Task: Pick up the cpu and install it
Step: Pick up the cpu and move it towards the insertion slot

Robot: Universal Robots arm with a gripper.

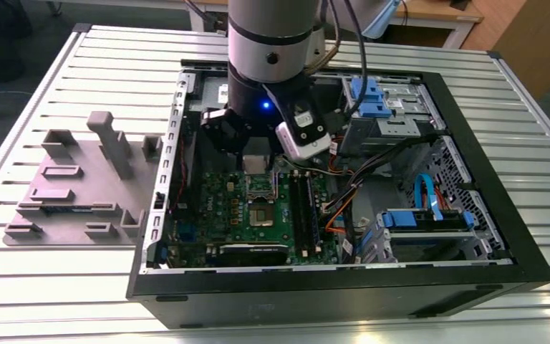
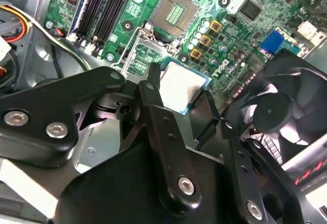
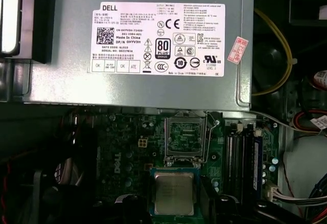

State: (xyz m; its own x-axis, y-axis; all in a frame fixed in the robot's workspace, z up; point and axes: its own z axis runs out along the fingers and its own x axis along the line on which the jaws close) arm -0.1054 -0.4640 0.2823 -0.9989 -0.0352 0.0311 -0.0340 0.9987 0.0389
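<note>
Fingers (image 2: pixel 153 104) of the gripper (image 2: pixel 180 92) are narrow and hold the cpu (image 3: pixel 173 193) by two opposite edges, so its silvery top is level and faces up. I judge that this grip leaves the underside free for the contacts. In both wrist views the cpu hangs just beside the open socket (image 3: pixel 186 137), above the green motherboard (image 2: pixel 225 55), and it is not yet over the socket's square.

In the exterior view the arm stands in the upper middle of the frame, inside the open computer case (image 1: pixel 351 294) on the desk (image 1: pixel 94 64). Room is tight: the grey power supply (image 3: pixel 143 45) borders the socket on one side and the memory slots (image 3: pixel 245 157) on another. A black fan (image 2: pixel 286 106) is near the fingers. The rim of the socket is, I think, the nearest edge to catch on.
</note>
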